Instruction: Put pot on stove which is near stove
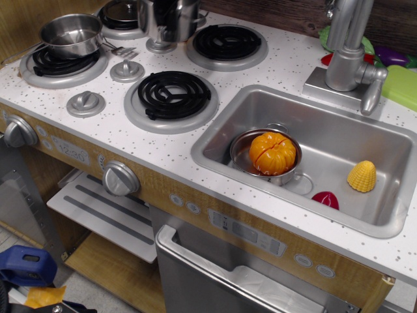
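The tall shiny steel pot (172, 23) hangs at the top edge of the view, raised off the counter between the back-left burner (117, 14) and the back-right burner (228, 42). My gripper (168, 5) is a dark shape at the pot's rim, mostly cut off by the frame's top, and is shut on the pot. A third black coil burner (172, 94) lies bare in front of the pot. The left burner (39, 65) carries a shallower steel pan (70, 34).
Grey knobs (86, 102) (127, 70) sit between the burners, one (159, 45) right under the pot. The sink (339, 127) to the right holds a low steel pot with an orange pumpkin (272, 153), a yellow corn (361, 176) and a red piece (326, 199). A faucet (345, 52) stands behind it.
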`<state>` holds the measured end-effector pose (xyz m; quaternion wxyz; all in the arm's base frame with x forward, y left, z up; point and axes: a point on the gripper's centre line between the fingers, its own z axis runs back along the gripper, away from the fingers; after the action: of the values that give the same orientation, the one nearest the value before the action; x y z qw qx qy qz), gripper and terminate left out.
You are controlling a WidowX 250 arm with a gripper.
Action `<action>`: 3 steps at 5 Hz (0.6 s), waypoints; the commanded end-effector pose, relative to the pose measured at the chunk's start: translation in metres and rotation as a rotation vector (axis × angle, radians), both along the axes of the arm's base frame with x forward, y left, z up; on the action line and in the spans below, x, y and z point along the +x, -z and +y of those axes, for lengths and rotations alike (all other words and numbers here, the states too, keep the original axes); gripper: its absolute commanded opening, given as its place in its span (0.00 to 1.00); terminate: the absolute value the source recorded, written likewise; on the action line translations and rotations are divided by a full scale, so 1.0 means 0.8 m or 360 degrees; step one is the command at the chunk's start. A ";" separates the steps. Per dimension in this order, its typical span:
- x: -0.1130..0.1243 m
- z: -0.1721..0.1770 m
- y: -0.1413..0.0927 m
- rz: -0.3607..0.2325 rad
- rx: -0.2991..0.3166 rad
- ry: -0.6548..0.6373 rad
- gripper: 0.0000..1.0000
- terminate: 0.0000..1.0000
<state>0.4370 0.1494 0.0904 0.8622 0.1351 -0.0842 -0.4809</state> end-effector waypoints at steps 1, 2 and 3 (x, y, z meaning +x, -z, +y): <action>-0.020 -0.029 -0.029 -0.0173 -0.0017 -0.0290 0.00 0.00; -0.037 -0.050 -0.018 -0.0185 -0.0021 -0.0442 0.00 0.00; -0.051 -0.070 -0.010 -0.0223 -0.0026 -0.0514 0.00 0.00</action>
<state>0.3894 0.0865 0.0699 0.9358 0.1372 -0.1013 -0.3084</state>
